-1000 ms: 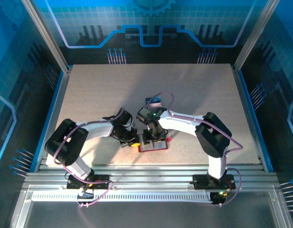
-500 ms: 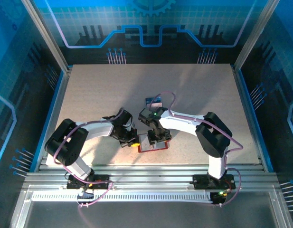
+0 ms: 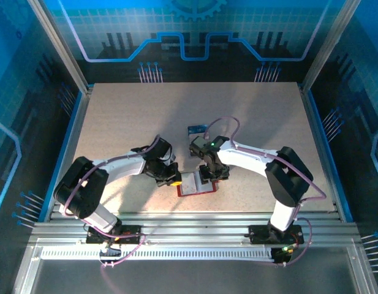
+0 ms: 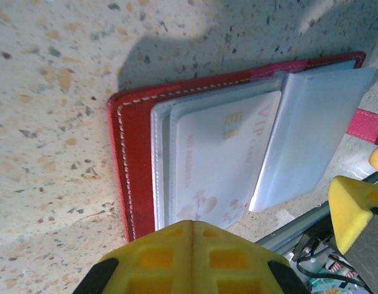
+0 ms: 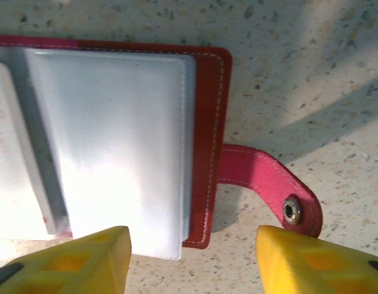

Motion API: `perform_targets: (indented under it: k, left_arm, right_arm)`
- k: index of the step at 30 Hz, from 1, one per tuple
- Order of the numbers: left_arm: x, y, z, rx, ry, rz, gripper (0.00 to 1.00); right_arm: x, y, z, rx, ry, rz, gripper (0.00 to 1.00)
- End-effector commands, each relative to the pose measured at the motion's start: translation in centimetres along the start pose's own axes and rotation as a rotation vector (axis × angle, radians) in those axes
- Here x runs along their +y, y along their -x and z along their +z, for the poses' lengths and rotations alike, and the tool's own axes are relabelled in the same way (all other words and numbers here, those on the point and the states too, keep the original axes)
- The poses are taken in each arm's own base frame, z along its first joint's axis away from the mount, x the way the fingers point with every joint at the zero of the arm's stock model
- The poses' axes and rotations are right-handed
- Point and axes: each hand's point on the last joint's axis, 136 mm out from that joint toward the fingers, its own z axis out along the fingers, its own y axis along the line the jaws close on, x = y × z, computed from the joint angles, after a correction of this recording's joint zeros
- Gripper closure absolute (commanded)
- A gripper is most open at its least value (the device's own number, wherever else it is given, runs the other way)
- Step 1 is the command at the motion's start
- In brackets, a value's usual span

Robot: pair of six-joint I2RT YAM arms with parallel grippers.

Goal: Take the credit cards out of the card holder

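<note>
The red card holder (image 3: 192, 184) lies open on the table near the front edge. In the left wrist view its red cover (image 4: 136, 165) holds pale sleeves, and a white credit card (image 4: 220, 156) with a chip sits in one of them. My left gripper (image 4: 192, 225) is shut, with its tips over the near edge of that card; I cannot tell if they touch. My right gripper (image 5: 193, 242) is open above the holder's right corner (image 5: 207, 122), next to the clasp tab (image 5: 265, 180). A blue credit card (image 3: 199, 130) lies on the table beyond the holder.
An aluminium rail (image 3: 189, 219) runs along the table's front edge just in front of the holder. Blue walls and frame posts (image 3: 75, 116) bound the sides. The speckled tabletop (image 3: 133, 116) stretches bare toward the back. Both grippers (image 3: 172, 179) (image 3: 211, 174) stand close together.
My right gripper has shifted to the right, from over the holder's middle to its clasp side, uncovering the sleeves. The left gripper has edged slightly to the right and stays shut.
</note>
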Motion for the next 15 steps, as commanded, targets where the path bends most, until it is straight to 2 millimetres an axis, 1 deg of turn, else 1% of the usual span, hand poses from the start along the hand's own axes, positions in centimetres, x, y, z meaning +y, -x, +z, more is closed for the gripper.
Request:
perform_targets:
  k: [1,3,7,10,12,14,15]
  left_arm:
    - [-1.3,-0.3,-0.4,0.002,-0.021,-0.011,1.00]
    - [-1.3,-0.4,-0.1,0.007,-0.019,-0.013,1.00]
    - [-1.3,-0.6,0.5,0.017,-0.012,-0.011,1.00]
    - [-1.1,-0.8,1.0,0.027,-0.008,-0.015,1.00]
    - [-0.9,-0.8,1.2,0.030,-0.003,-0.013,1.00]
    - [-0.8,-0.9,1.4,0.034,0.001,-0.015,1.00]
    - [-0.7,-0.9,1.5,0.035,0.002,-0.017,1.00]
  right_arm:
    - [2.3,0.6,-1.2,-0.030,0.185,0.014,0.47]
    - [3.4,0.9,-1.4,-0.034,0.276,0.031,0.49]
    - [4.3,1.4,-1.9,-0.040,0.350,0.037,0.53]
    - [6.1,1.5,-2.0,-0.026,0.495,0.046,0.57]
    - [6.9,1.6,-1.8,-0.011,0.567,0.054,0.61]
    - [7.2,1.6,-1.4,-0.004,0.595,0.059,0.71]
    - [7.2,1.7,-1.2,-0.003,0.599,0.060,0.74]
